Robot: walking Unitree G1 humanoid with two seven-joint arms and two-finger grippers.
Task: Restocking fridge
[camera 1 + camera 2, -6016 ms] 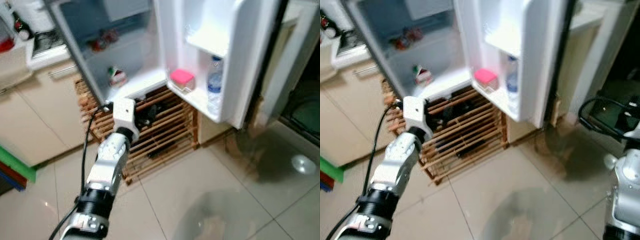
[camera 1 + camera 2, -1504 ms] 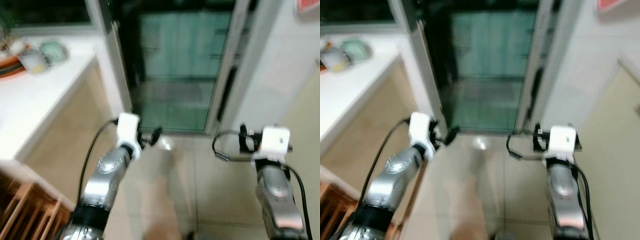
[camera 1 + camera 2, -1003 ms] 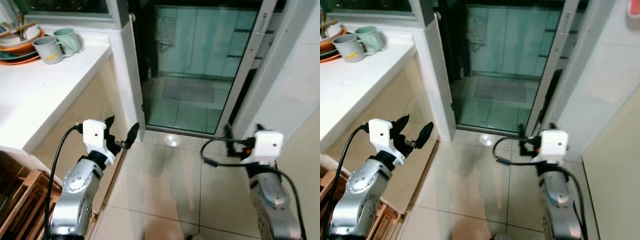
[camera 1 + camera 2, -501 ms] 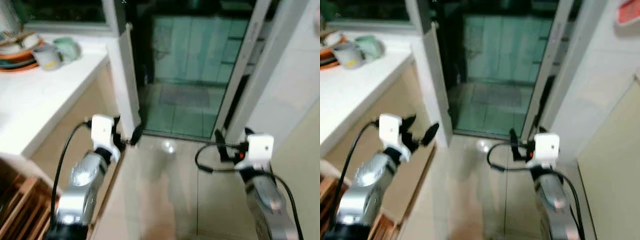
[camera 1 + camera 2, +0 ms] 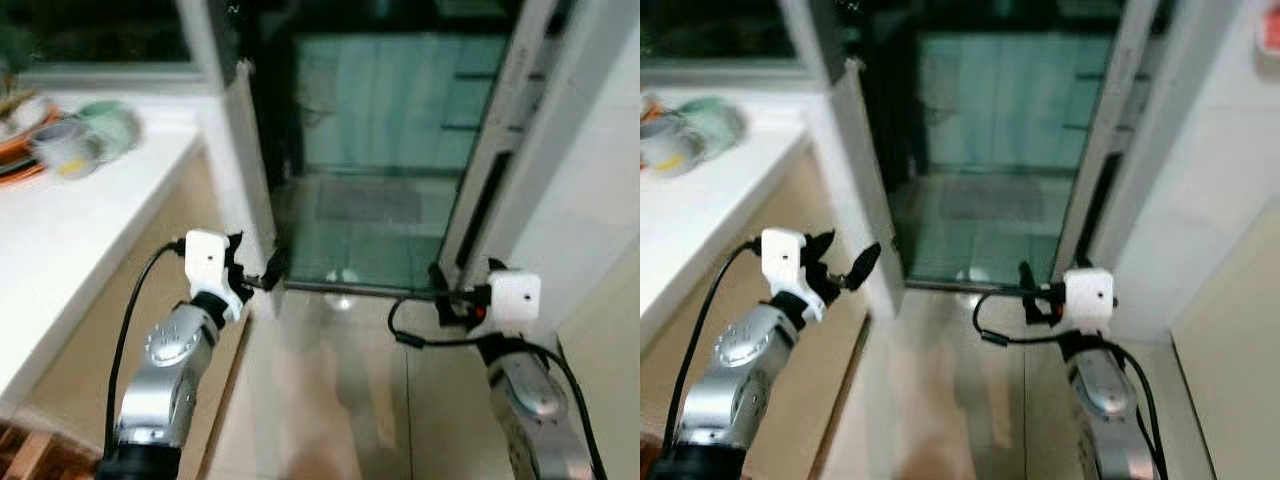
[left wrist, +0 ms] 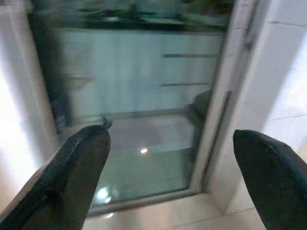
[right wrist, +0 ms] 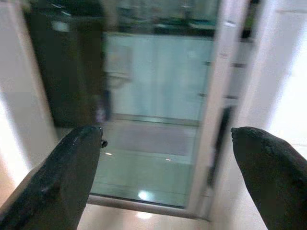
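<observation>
Both arms are raised in front of me and hold nothing. My left gripper (image 5: 255,266) is open, its black fingers (image 6: 72,167) spread wide beside the end of a white counter (image 5: 90,230). My right gripper (image 5: 1028,288) hangs over the tiled floor (image 5: 330,400) near the door frame. In the right wrist view its fingers (image 7: 268,167) stand far apart, so it is open too. Both wrist views look at a glass sliding door (image 5: 390,130). The picture is somewhat blurred.
Two mugs (image 5: 75,145) and stacked plates (image 5: 15,115) sit on the counter at my left. A white post (image 5: 245,170) ends the counter beside the dark doorway. A white wall (image 5: 600,200) closes the right side. Glossy floor tiles lie between the arms.
Six seconds ago I faced an open fridge; the camera has since turned to the glass door. Over the last second the view shifted slightly. Both grippers stay open and empty.
</observation>
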